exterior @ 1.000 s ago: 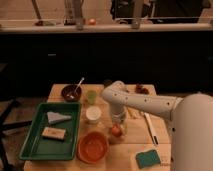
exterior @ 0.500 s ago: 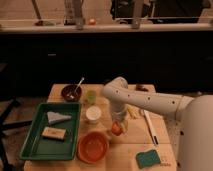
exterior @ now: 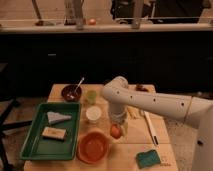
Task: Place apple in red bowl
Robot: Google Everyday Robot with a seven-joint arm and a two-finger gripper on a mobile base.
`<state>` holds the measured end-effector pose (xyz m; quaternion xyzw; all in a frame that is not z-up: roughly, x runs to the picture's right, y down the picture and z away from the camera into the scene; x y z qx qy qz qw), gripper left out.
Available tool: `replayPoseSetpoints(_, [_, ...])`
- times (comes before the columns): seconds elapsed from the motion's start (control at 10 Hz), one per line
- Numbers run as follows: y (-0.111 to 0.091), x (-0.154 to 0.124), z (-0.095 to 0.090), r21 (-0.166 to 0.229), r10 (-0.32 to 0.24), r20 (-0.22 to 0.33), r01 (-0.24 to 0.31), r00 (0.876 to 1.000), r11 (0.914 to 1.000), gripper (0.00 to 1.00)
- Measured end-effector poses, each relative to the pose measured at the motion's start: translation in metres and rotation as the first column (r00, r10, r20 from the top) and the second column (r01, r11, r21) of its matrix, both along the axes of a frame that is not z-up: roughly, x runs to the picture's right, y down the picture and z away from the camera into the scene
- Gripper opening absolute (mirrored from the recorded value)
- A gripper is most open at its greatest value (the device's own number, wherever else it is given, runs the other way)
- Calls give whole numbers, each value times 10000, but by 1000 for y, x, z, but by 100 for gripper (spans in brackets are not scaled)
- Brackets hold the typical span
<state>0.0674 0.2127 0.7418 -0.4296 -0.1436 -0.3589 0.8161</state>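
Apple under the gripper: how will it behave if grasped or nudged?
Round, so the apple would probably roll if nudged on the flat table. Likely firm, keeping shape under the gripper just above it. Much smaller than the red bowl beside it, so probably light.

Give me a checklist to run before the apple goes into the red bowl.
1. Gripper at the apple: ok, it is down right over it, mid-table.
2. Apple firmly held: cannot tell.
3. Apple lifted off the table: cannot tell.
4. Red bowl has room: ok, nothing seen inside.
5. Bowl in easy reach: ok, just left of the apple, nothing between them.
6. Cup out of the way: ok, it stands behind the bowl.
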Motion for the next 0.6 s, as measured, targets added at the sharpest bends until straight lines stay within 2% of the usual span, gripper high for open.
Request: replayPoseSetpoints(0.6, [21, -16, -27, -162, -548, 571, 558, 9969, 9983, 0])
